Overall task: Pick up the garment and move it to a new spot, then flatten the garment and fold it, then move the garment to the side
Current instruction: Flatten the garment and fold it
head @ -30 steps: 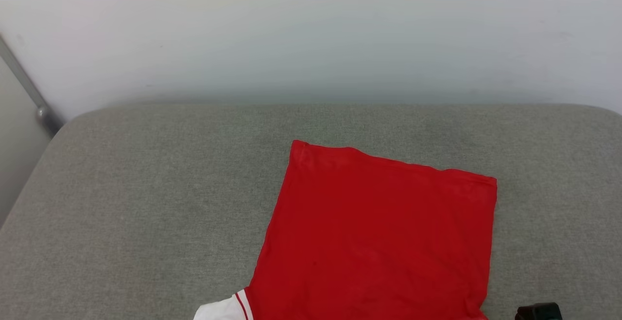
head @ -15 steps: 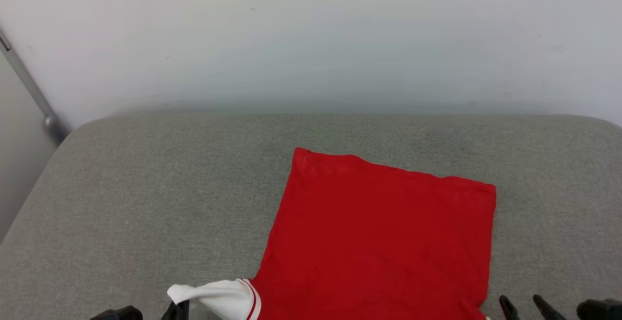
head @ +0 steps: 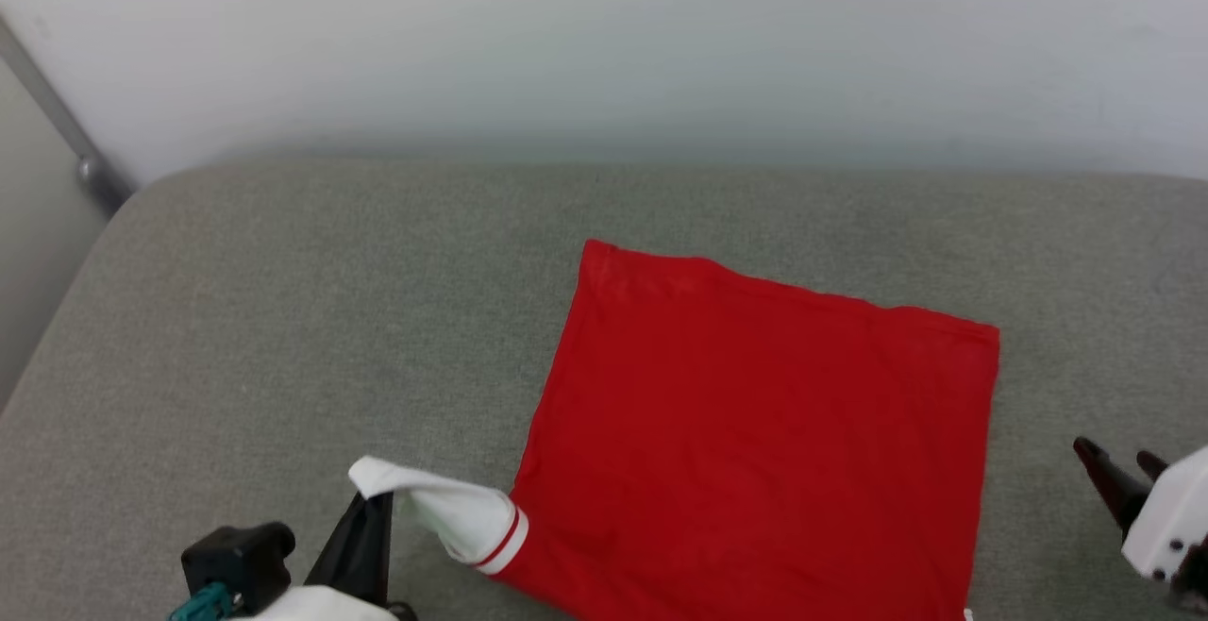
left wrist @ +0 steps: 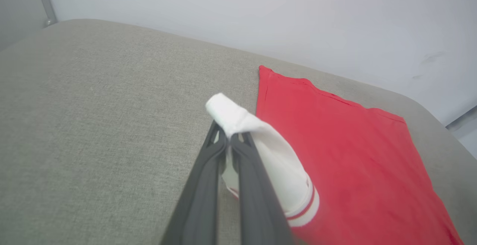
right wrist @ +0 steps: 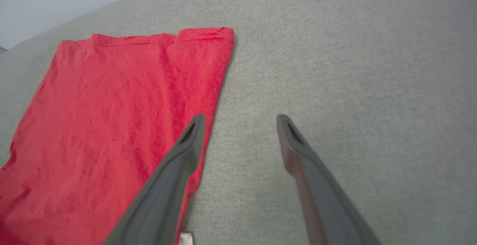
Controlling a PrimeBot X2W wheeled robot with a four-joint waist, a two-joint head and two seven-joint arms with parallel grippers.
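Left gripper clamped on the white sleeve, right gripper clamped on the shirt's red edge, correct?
Not quite: the right wrist view shows the right gripper open and holding nothing, near the garment and its red edge. The left gripper is clamped on the white sleeve, as you said.

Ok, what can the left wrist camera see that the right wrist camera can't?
Left wrist view: the left fingers shut on the white sleeve, plus a metal pole at the far corner. Right wrist view: the right fingers spread open, holding nothing, by the shirt side edge. Both: the red shirt lying flat on the grey cushion.
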